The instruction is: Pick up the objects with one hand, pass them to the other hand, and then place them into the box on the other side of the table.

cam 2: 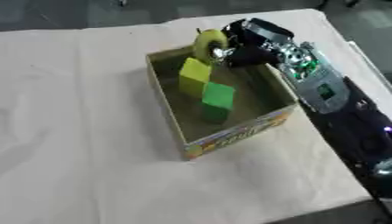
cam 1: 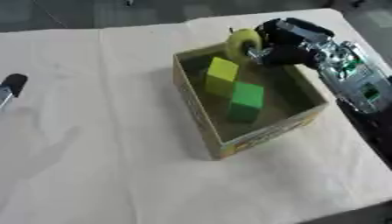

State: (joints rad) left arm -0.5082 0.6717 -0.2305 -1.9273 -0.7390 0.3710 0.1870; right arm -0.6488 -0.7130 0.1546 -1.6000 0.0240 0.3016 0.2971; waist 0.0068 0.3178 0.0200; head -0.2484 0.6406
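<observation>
your left hand is only peeking in at the desk's left edge, fingers impossible to tell. your right hand is pinching the yellow round object just above the box's far rim, directly over the open inside holding two blocks.

A pale cloth covers the table, its creases running lengthwise, with dark floor beyond.
</observation>
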